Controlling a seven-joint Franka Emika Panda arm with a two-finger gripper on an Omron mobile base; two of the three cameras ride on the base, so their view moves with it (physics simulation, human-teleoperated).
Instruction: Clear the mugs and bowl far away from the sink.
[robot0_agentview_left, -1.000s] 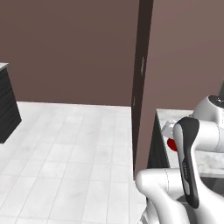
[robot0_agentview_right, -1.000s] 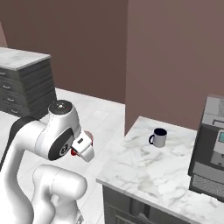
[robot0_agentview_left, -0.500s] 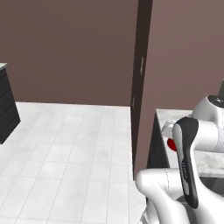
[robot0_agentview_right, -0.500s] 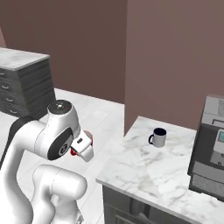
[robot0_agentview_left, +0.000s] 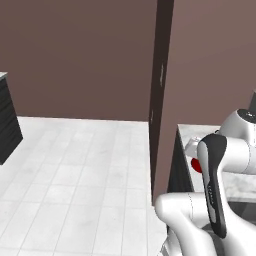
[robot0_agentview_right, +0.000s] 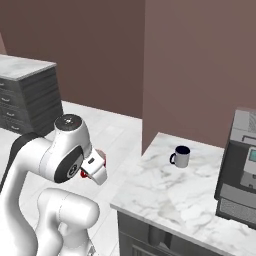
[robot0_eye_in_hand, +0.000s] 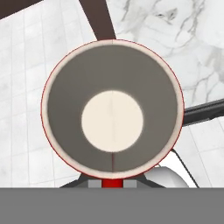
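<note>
Right base view: marble counter (robot0_agentview_right: 165, 200) edge runs lower center, bare stone below the white-grey mug. Gripper (robot0_agentview_right: 92, 167) at left clamps the red mug (robot0_eye_in_hand: 112, 109), fingers pinching its handle in hand view.

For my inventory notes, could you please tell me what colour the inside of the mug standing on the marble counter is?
Dark navy inside the white-grey mug; the right base view shows it best.
</note>
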